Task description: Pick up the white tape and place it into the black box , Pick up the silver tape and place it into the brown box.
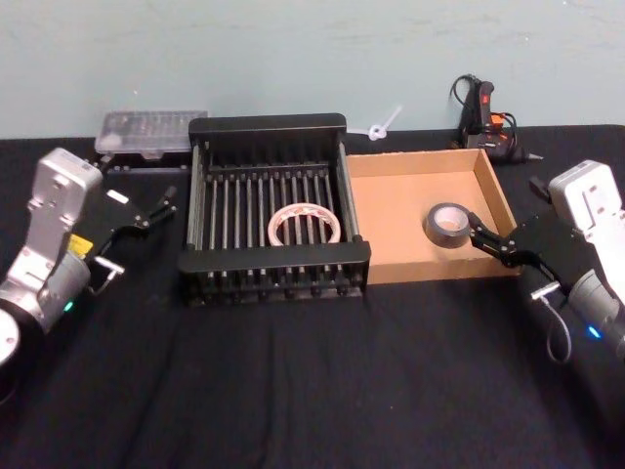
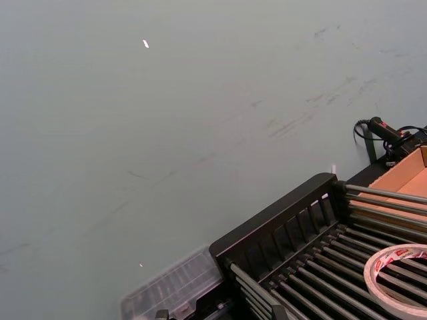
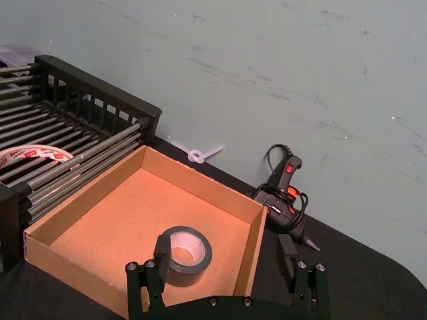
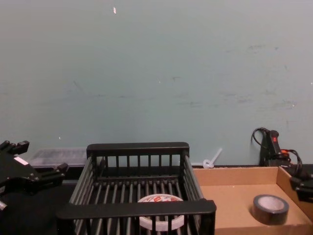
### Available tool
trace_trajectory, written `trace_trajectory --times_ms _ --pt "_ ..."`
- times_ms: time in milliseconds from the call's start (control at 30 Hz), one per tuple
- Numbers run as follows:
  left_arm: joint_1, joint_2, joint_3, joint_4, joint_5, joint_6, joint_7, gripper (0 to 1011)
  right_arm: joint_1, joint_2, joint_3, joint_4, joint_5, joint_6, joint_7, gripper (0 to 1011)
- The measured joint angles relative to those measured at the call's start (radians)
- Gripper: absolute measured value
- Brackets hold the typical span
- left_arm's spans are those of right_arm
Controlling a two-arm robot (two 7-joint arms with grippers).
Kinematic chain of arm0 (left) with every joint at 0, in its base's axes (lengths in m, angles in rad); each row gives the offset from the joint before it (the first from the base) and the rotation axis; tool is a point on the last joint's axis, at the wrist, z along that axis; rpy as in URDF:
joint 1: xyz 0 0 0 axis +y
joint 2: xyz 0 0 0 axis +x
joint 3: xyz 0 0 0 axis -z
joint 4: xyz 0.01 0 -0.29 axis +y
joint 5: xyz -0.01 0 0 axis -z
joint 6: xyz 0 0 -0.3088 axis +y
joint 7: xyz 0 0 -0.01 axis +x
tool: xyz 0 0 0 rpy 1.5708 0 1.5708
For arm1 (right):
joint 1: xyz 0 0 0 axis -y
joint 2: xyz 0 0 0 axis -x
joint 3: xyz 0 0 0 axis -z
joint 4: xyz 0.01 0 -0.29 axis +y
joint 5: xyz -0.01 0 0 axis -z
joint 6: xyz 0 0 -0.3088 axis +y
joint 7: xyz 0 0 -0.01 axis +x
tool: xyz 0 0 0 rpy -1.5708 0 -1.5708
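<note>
Left hand open; right hand open — both raised

No text, brand or number can be read anywhere. The white tape, lying inside the black box, bears red-orange print around its inner wall, but the letters are too small to make out.
</note>
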Motion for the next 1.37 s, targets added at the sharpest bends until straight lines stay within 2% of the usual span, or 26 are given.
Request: trace_trajectory --times_ms 1367 --pt "0.0 0.0 0.0 0.0 0.0 0.0 0.0 1001 0.001 0.001 -0.001 -0.001 -0.001 -0.002 -0.002 1002"
